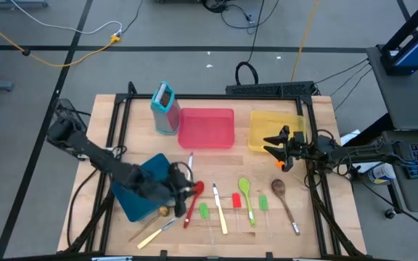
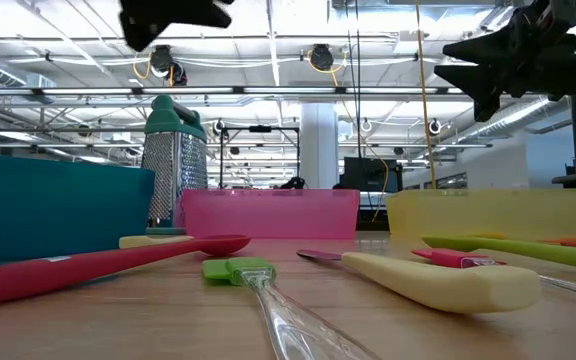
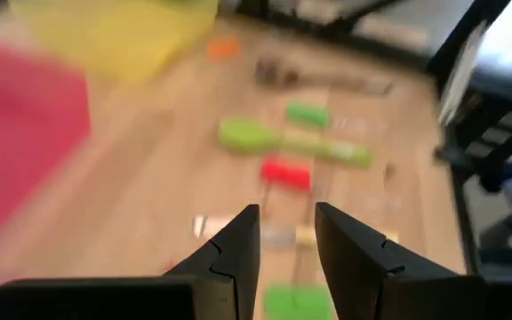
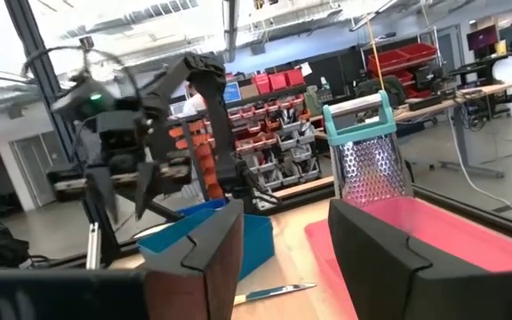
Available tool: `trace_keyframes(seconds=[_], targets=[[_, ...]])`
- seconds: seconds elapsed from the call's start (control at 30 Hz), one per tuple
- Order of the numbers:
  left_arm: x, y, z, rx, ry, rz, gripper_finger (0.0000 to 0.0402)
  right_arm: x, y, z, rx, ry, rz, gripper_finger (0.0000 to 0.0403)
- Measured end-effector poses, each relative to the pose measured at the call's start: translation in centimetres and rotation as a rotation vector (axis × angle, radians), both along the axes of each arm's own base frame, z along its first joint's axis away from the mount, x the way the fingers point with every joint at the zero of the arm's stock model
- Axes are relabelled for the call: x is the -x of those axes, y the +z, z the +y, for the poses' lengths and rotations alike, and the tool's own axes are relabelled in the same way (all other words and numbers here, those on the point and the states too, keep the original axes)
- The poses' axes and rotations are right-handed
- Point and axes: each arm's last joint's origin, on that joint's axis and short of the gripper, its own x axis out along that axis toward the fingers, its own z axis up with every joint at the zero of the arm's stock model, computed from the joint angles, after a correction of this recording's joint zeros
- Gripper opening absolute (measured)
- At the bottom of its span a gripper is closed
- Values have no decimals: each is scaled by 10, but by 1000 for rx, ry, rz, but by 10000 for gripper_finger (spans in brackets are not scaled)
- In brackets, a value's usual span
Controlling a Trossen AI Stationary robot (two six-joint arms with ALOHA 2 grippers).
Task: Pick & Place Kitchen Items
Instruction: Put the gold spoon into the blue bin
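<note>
1. The left arm reaches in high over the blue tray; its left gripper hangs above the red spoon, fingers spread, nothing between them.
2. The right arm stretches level across the table's right edge; its right gripper is raised over the yellow tray, fingers parted, empty.
3. The utensils lie scattered along the front; green spoon, wooden spoon, cream-handled knife.
</note>
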Motion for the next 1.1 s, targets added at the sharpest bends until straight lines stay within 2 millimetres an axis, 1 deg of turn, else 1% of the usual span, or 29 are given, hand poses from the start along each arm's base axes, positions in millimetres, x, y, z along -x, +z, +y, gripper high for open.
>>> trace_keyframes(seconds=[0.13,0.23,0.37,0.5,0.6,0.7,0.8,0.93,1.1], targets=[[-3,-5,-17,137,87,232,113,0,0,0,10,-2,2,160],[-3,-16,-29,226,139,398,113,0,-1,0,28,-6,14,160],[-2,-41,-46,263,153,522,113,-1,-2,0,31,-6,27,160],[2,-62,-62,373,159,667,113,-2,-4,0,25,0,41,160],[7,-71,-71,491,183,784,113,-3,-5,0,24,1,50,160],[12,-72,-78,571,219,856,113,-4,-6,0,24,0,56,160],[21,-74,-79,562,296,899,113,-4,-5,0,24,0,55,160],[36,-76,-78,475,413,941,113,-4,-5,0,25,-1,53,160],[47,-79,-77,404,474,981,113,-4,-5,0,31,-2,54,160]])
